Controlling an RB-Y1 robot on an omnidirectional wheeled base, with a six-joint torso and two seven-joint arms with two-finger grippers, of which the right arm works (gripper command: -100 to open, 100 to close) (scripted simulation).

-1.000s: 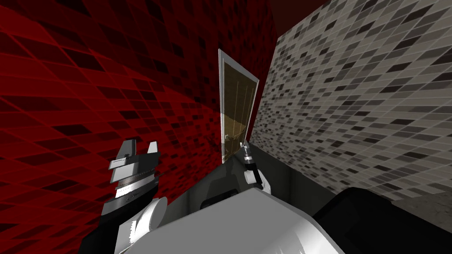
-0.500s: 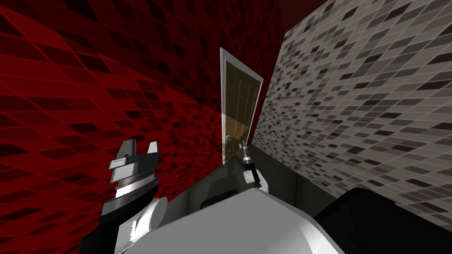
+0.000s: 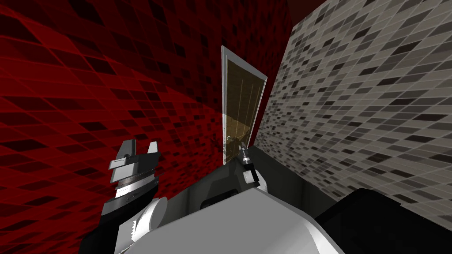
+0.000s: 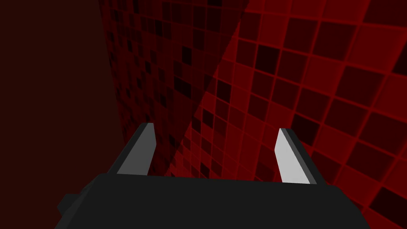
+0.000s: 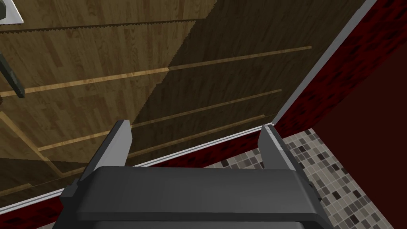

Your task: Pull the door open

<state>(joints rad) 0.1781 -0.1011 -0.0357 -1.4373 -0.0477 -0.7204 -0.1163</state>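
Head view, hard to read: your right end effector (image 3: 242,147) is showing small and thin against the lower part of the door (image 3: 240,106), so its fingers are blurring together there. The handle (image 3: 228,138) is appearing as a tiny pale speck just beside it, and you cannot tell whether the two are touching.
Cut off: in the right wrist view the handle (image 5: 12,79) is running off the picture's edge, with just a dark lever end showing, well aside of the fingers.
Right end effector (image 5: 195,126): released, its fingers standing apart with nothing between them, pointing at the door panel (image 5: 119,79).
Door: brown wood with raised strips, sitting in a pale frame (image 3: 224,88) near the corner where two walls are meeting. Part of its face is lying in shadow, and you cannot tell whether it is ajar.
Left end effector (image 3: 141,145): raised at your left, well apart from the door, fingers (image 4: 137,153) spread and gripping nothing.
Room: a red tiled wall (image 3: 88,88) is running along your left and a grey mosaic wall (image 3: 362,88) along your right.
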